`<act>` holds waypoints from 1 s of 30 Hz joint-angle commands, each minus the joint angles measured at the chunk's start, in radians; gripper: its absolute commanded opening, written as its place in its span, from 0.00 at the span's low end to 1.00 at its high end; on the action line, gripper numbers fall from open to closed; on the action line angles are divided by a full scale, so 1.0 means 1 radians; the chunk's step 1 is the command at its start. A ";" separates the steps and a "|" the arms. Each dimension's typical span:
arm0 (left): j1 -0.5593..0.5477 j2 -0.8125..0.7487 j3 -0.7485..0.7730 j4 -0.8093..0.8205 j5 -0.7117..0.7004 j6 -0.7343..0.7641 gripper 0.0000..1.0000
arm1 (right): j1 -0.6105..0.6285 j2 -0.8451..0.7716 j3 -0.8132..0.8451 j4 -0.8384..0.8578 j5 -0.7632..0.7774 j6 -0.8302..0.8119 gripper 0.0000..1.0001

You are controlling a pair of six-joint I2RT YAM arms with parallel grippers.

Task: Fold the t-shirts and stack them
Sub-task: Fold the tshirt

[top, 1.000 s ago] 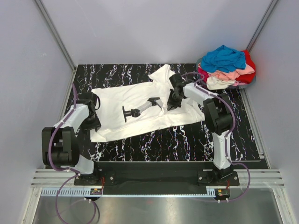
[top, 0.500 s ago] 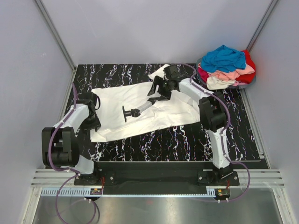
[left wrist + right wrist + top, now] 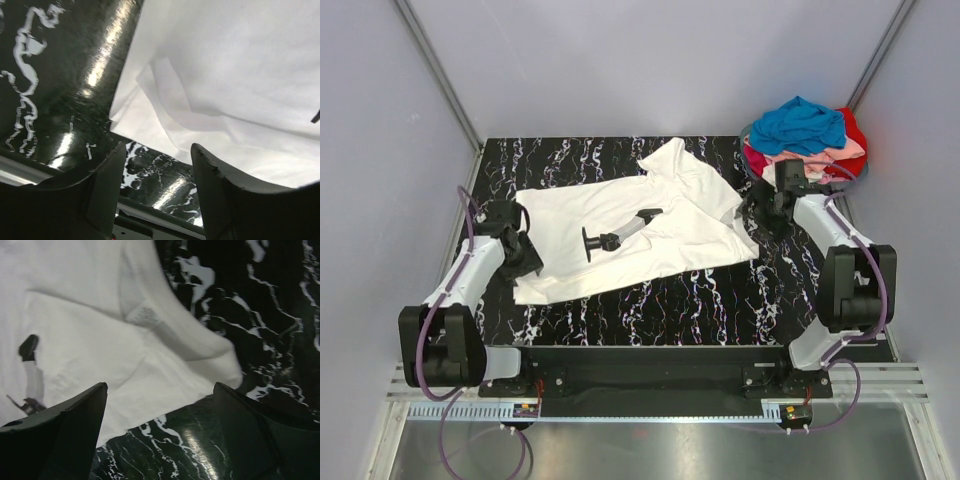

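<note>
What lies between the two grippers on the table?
In the top view, the white t-shirt lies spread between the left gripper and right gripper, a dark rod-shaped mark or item on it.

Top view: bright, even light from overhead. The pale walls (image 3: 620, 60) look flat, and shadows on the worktop (image 3: 670, 300) are short and soft. Left wrist view: streaks of glare cross the glossy worktop, the white shirt (image 3: 240, 65) is almost washed out, and the left hand (image 3: 157, 170) is dark and soft-edged. Right wrist view: the shirt is smeared by blur, and the right hand (image 3: 155, 435) is out of focus.
</note>
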 commanded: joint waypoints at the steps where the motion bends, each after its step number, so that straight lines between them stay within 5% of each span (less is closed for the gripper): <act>1: -0.003 -0.009 -0.049 0.062 0.159 -0.068 0.61 | -0.056 0.027 -0.057 -0.047 0.038 -0.050 0.95; 4: 0.047 -0.018 -0.106 0.139 0.261 -0.088 0.61 | -0.096 0.079 -0.025 -0.047 -0.006 -0.080 0.95; 13: 0.181 -0.019 -0.080 0.116 0.171 -0.081 0.62 | -0.101 0.345 0.248 -0.073 -0.109 -0.114 0.92; 23: 0.253 -0.019 -0.146 0.182 0.163 -0.153 0.62 | -0.077 0.469 0.191 0.057 -0.322 -0.115 0.73; 30: 0.251 -0.001 -0.167 0.201 0.185 -0.156 0.61 | -0.077 0.475 0.199 0.102 -0.381 -0.097 0.10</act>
